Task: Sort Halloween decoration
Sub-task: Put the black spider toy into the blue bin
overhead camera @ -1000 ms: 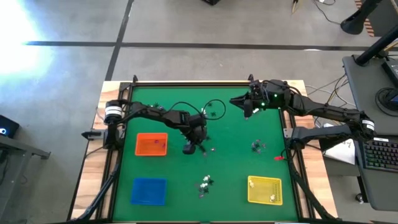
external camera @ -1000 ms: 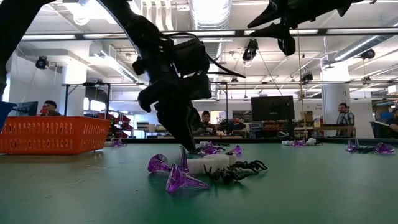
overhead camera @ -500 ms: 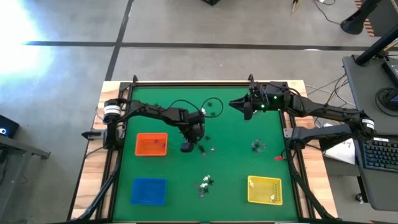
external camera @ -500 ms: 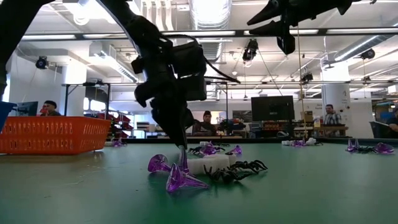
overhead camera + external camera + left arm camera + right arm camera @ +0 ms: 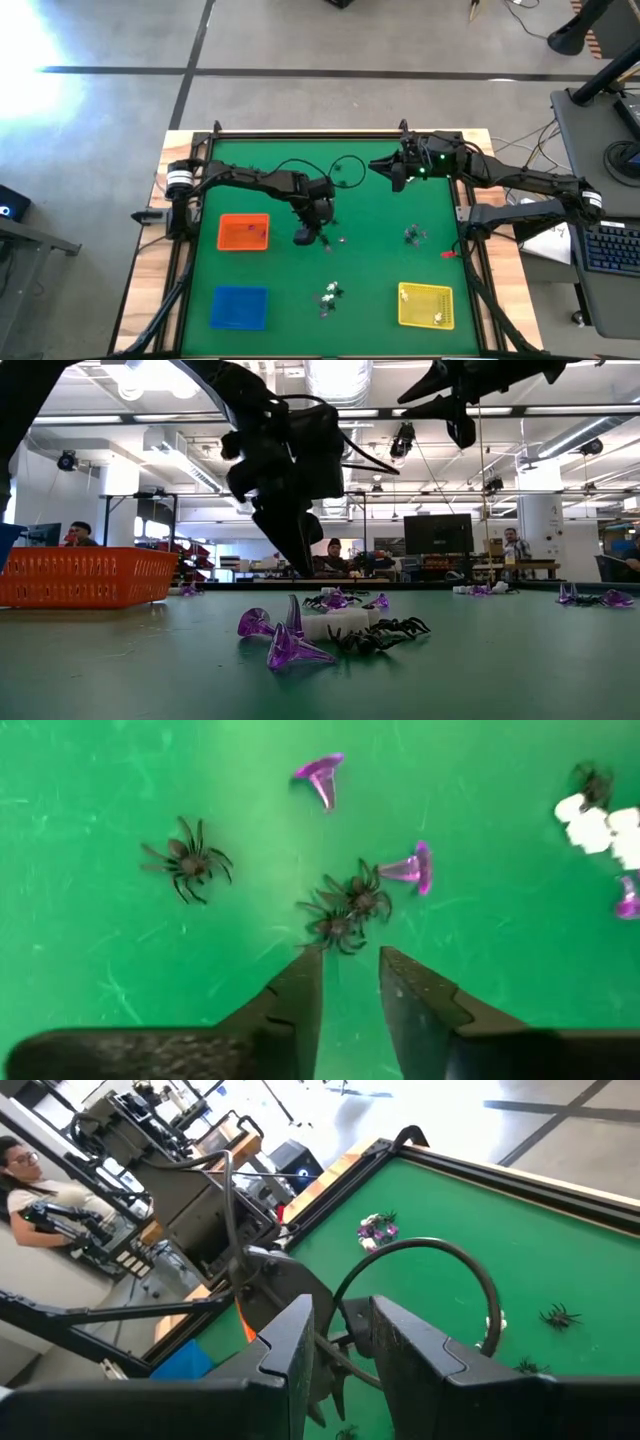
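Two spiders (image 5: 345,908) beyond left hand (image 5: 350,982)

We see a green bench (image 5: 380,270) carrying an orange tray (image 5: 243,232), a blue tray (image 5: 239,306) and a yellow tray (image 5: 426,305). The trinkets are dark brown spiders (image 5: 187,861), pinkish-purple cones (image 5: 321,773) and white pieces (image 5: 598,823).

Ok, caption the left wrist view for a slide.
Left pincer, fingers apart and empty, above two black spiders on the green table.
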